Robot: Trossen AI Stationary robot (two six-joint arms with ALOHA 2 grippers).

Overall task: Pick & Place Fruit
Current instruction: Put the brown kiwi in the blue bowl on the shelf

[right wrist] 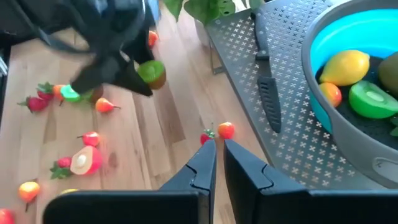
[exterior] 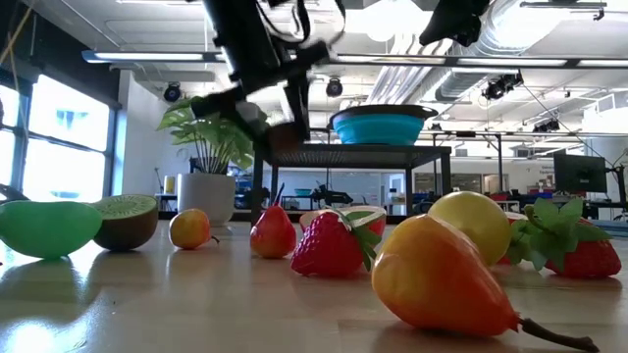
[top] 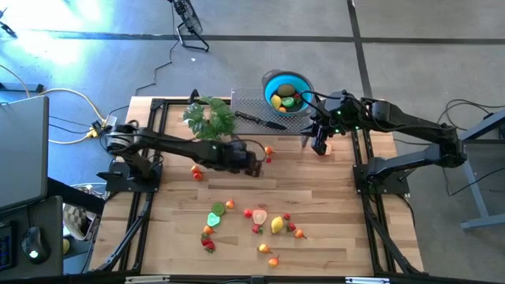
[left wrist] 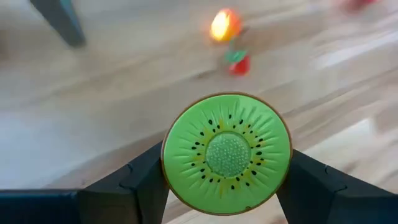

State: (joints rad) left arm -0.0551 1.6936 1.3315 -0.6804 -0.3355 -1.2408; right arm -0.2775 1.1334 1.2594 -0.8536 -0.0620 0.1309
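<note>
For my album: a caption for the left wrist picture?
Left end effector grips a kiwi half above the wooden table.

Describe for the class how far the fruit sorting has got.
Done: a lemon and several other fruits lie in the blue bowl. In hand: the left claw grips a kiwi half above the table. Left: about twenty fruits, including a strawberry, on the wood. The right claw is shut, empty.

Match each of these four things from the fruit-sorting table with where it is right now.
Things:
1. kiwi half
2. knife
3. lemon
4. right gripper

Places or states:
A. inside the blue bowl
B. shut and empty
C. lying on the metal mesh rack
D. held between the left gripper fingers

Pairs: 1-D, 2-C, 3-A, 4-B
</note>
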